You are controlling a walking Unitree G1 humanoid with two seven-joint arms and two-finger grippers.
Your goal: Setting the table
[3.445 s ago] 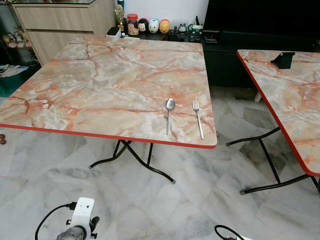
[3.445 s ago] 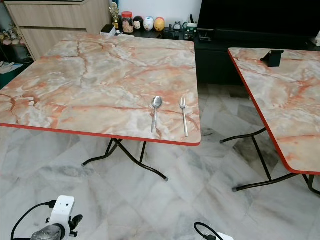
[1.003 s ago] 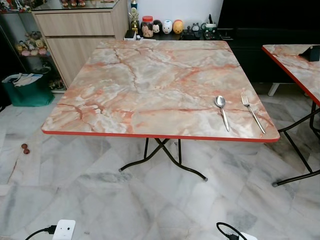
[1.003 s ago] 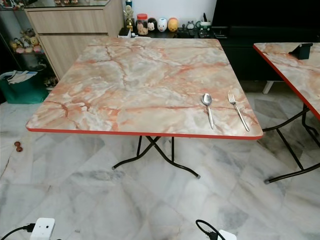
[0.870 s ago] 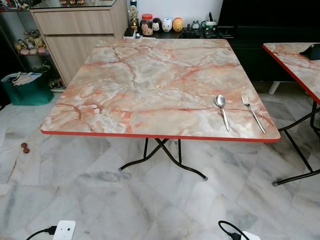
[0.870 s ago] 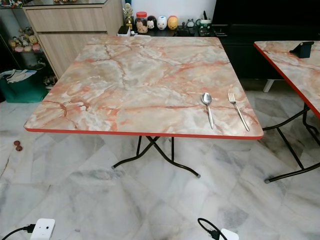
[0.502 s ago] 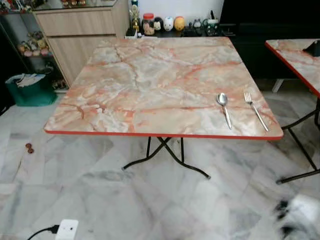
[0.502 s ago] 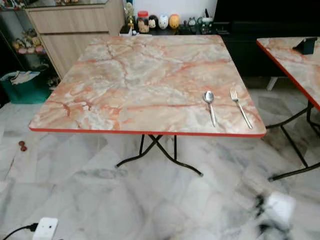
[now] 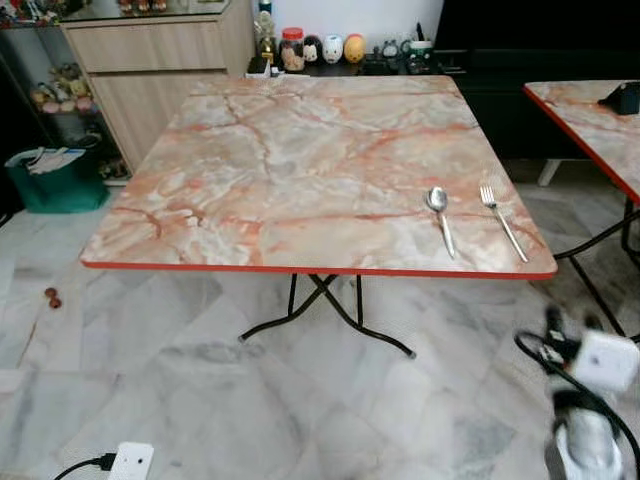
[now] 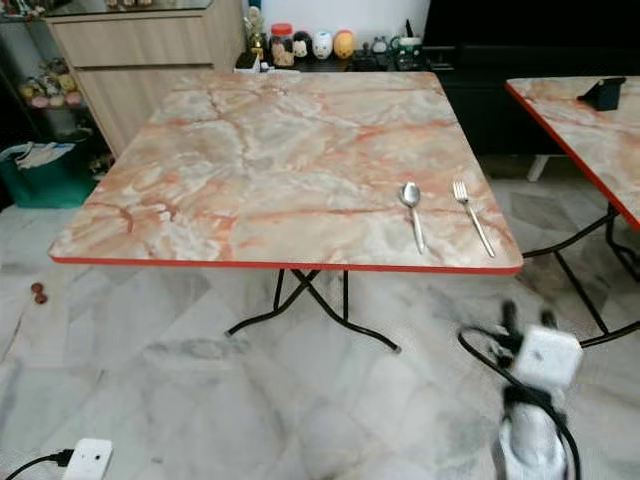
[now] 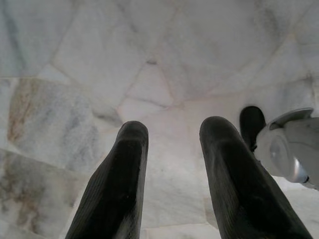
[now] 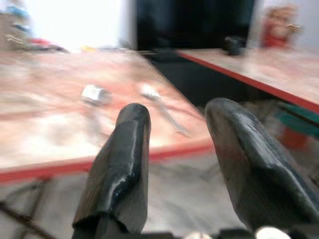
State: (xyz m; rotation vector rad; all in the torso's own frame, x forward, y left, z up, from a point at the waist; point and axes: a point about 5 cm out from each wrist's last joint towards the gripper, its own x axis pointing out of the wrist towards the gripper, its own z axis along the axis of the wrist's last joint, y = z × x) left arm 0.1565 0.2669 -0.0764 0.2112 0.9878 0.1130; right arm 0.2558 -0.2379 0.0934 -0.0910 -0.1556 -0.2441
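Observation:
A steel spoon (image 9: 437, 208) and a fork (image 9: 503, 222) lie side by side near the front right corner of the marble-patterned table (image 9: 300, 160) with a red edge. My right gripper (image 10: 527, 315) is raised at the lower right, blurred, below the table's edge and in front of that corner. In the right wrist view its gripper (image 12: 177, 119) is open, with the blurred spoon (image 12: 95, 93) and fork (image 12: 149, 92) beyond the fingers. My left gripper (image 11: 174, 134) hangs low, open, pointing at the marble floor with nothing between its fingers.
A second marble-patterned table (image 9: 590, 130) stands at the right with a black object (image 9: 625, 97) on it. A wooden cabinet (image 9: 150, 60) and a green bag (image 9: 55, 180) are at the left. Black folding legs (image 9: 330, 310) cross under the table. Jars and figurines (image 9: 320, 48) line the black console behind.
My right arm has come up from the bottom edge to the lower right, close under the table's front right corner. Spoon and fork lie as before.

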